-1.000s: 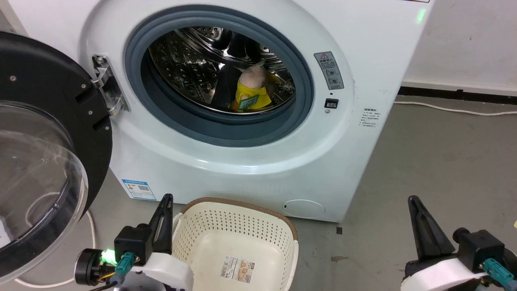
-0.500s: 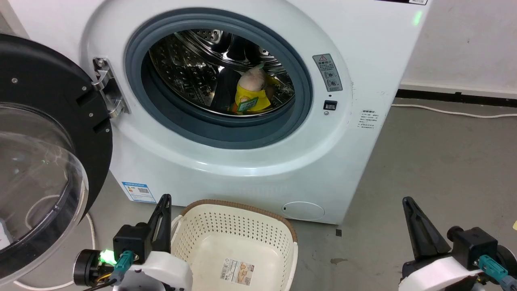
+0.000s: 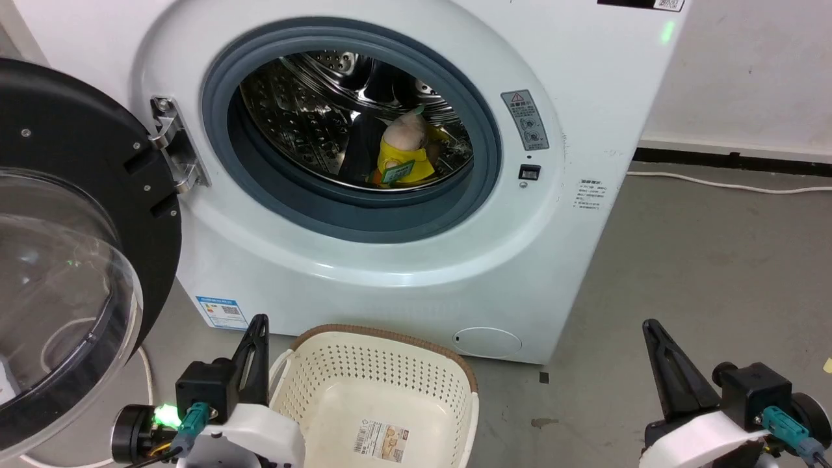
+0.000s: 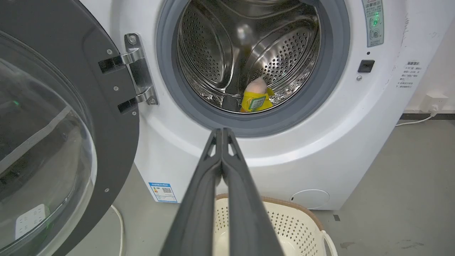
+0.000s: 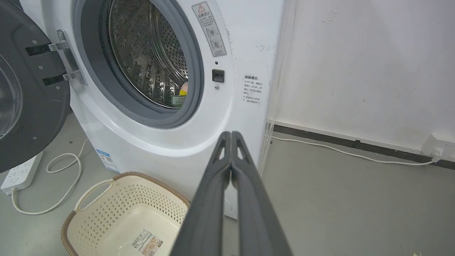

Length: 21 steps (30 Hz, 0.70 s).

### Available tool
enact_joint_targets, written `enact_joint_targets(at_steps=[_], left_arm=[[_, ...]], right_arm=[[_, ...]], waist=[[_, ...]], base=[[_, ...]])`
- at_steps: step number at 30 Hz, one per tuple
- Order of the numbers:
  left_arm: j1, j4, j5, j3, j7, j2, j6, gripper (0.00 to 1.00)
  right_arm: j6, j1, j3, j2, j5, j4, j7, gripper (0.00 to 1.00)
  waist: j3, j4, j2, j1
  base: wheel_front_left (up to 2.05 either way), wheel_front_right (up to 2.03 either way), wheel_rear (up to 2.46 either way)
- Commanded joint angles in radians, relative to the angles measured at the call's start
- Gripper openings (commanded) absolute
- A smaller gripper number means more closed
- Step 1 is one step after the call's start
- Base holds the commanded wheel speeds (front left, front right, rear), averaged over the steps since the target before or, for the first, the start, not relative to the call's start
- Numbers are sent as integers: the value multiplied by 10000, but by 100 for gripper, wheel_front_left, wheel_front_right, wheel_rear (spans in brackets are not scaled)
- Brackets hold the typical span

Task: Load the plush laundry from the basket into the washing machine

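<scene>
The plush laundry (image 3: 404,151), pink head and yellow clothing with a green-white tag, lies inside the steel drum of the white washing machine (image 3: 364,260); the left wrist view also has the plush laundry (image 4: 256,99), and a sliver of it (image 5: 182,93) peeks past the gasket in the right wrist view. Nothing lies in the cream basket (image 3: 380,367) on the floor before the machine, only a label on its floor. My left gripper (image 3: 260,320) is shut, low at the basket's left. Low at the right, over bare floor, my right gripper (image 3: 648,324) is shut too, holding nothing.
The black-rimmed domed door (image 3: 71,260) hangs open at the left, close to my left arm. A white power strip (image 5: 21,174) and cable lie on the floor under the door. Another cable (image 3: 728,185) runs along the wall at the right, beyond grey floor.
The head view has shifted slightly, so the machine sits a bit lower and farther in it. Both grippers stay shut and low. The plush has not moved in the drum.
</scene>
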Motion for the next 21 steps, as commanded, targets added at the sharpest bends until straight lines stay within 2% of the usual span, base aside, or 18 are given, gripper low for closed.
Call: enact_joint_targets(at_steps=[1, 21], left_arm=[[124, -69, 84, 46, 64, -37, -54, 0], [191, -304, 257, 335, 473, -184, -101, 0]], right_arm=[[-5, -153, 25, -2, -83, 32, 40, 0], [-6, -220, 70, -2, -295, 68, 450, 0]], waist=[[-6, -2, 0, 0], [-138, -40, 0, 0]], base=[[0, 0, 0], [0, 0, 0]])
